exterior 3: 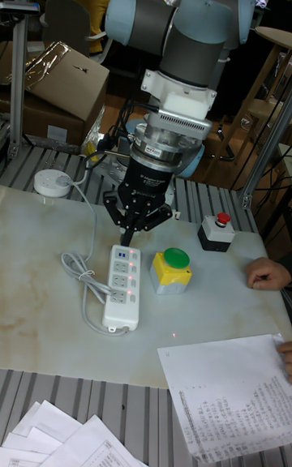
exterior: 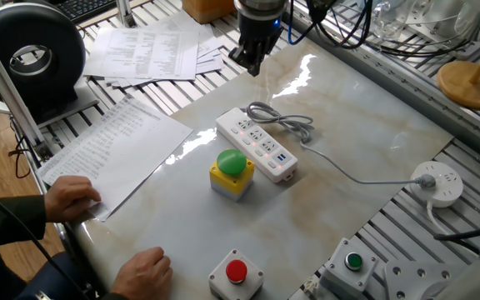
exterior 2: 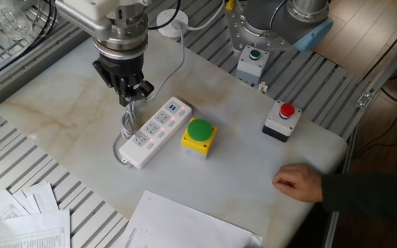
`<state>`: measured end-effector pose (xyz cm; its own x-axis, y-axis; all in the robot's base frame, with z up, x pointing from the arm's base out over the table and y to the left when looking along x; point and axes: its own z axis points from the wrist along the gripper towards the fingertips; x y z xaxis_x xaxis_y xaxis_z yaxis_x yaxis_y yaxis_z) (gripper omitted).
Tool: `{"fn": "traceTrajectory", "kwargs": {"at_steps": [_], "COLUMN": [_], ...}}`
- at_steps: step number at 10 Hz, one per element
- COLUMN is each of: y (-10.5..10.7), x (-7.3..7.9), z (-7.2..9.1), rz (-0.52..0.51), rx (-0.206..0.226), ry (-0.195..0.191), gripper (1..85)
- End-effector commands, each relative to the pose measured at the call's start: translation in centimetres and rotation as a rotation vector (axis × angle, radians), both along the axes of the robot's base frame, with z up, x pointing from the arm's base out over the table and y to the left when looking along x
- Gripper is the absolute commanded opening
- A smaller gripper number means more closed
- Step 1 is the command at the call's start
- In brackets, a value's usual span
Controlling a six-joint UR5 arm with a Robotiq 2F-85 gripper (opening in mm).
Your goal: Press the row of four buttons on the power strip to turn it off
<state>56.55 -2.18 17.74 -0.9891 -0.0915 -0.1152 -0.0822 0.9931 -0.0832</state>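
Observation:
The white power strip lies in the middle of the marble table, its grey cord coiled beside it. The strip also shows in the other fixed view and in the tall view. The row of four buttons runs along the edge facing the green dome, with small red lights glowing there. My gripper hangs in the air over the strip and touches nothing. Its fingertips meet in a single point, so it is shut and holds nothing. From the other side the gripper appears over the cord.
A green dome button on a yellow box stands right beside the strip. A red button box, a green button box and a round socket puck sit nearer the edges. A person's hands rest by printed papers.

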Motion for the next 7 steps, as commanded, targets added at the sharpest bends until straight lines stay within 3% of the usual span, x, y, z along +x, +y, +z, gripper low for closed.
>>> {"fn": "traceTrajectory", "kwargs": {"at_steps": [1,2,3,4,5,7], "y": [0.7,1.9,2.6,2.4,2.7,2.2], "x": [-0.1,0.0,0.8,1.4,1.4,1.1], "z": [0.2,0.2,0.3,0.4,0.4,0.4], "rz": [0.044,0.09,0.089,0.119,0.141,0.187], "rx": [0.026,0.066,0.093,0.079,0.09,0.064], "ry": [0.005,0.002,-0.027,-0.052,-0.052,-0.038], "gripper": [1.0,1.0,1.0,1.0,1.0,1.0]}}
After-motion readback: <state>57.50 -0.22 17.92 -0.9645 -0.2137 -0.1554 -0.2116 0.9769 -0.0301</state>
